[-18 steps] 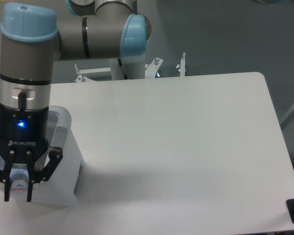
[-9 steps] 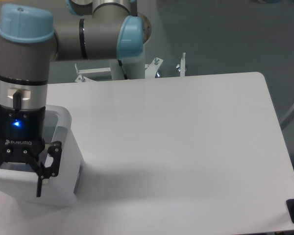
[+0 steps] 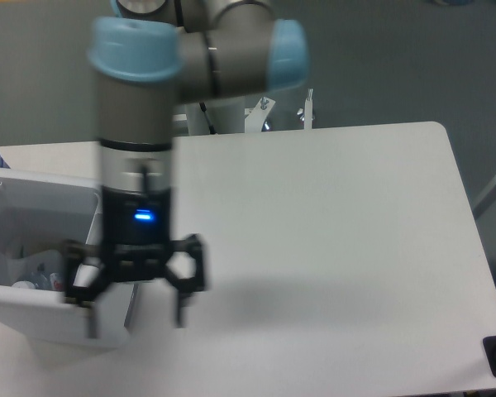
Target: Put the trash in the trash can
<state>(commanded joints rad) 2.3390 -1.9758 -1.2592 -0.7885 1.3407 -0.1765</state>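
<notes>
The tool hangs from the big grey arm with light blue caps. It points down at the white desk. Its two black fingers are spread wide apart, and there is nothing between them. The tool holds nothing. A small blue light glows on the tool's body, just above the fingers. The tool looks a little blurry.

The trash can is a white bin. It sits on the desk, to the left of the tool in the picture. The tool's left finger is in front of the bin's right corner. The other finger is over the bare desk, just past the bin's right side. The bin's open top can be seen, and its thick front rim runs along the bottom left.

The bottle lies inside the bin, low down near the front wall. It is left of the tool and below its fingers. It looks clear and crinkly with some blue on it. Only a small part of it shows, so its shape is hard to tell. The white paper wad cannot be made out in the bin.

Behind the arm, some white metal legs stand beyond the far edge of the desk.
</notes>
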